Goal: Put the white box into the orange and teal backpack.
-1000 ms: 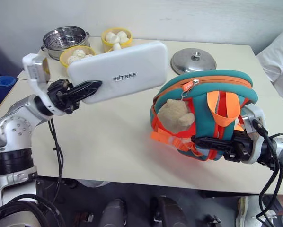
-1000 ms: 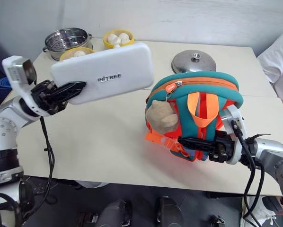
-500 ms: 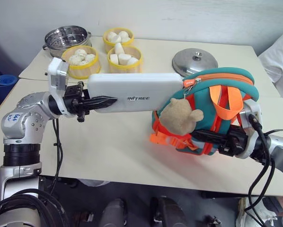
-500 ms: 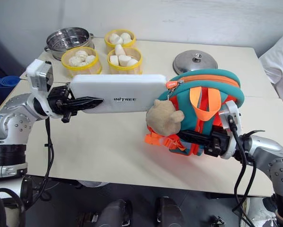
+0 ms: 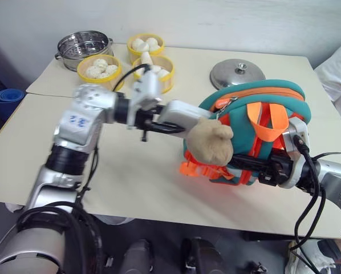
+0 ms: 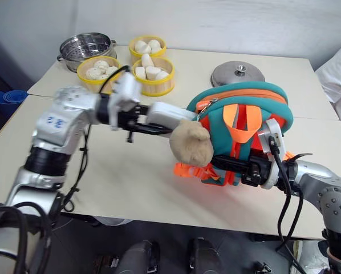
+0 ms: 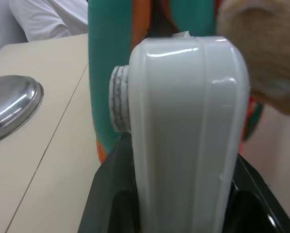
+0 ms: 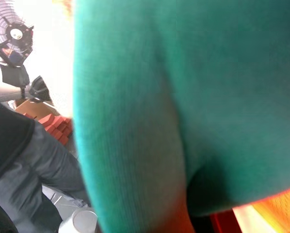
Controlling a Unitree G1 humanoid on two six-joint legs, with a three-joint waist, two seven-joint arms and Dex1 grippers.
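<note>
Left eye view: the white box (image 5: 179, 113), clamped in the left gripper (image 5: 159, 124), has its far end inside the orange and teal backpack (image 5: 256, 123), which the right gripper (image 5: 262, 169), pinched tight, holds above the bench (image 5: 130, 177).

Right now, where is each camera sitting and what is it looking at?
Left eye and right eye: on the head, looking down over both arms at the table; both show the orange and teal backpack.
Left wrist: along the left claw holding the white box at the backpack.
Right wrist: right against teal backpack fabric.
Shared: the left wrist and eye views all show the steel lid.
</note>
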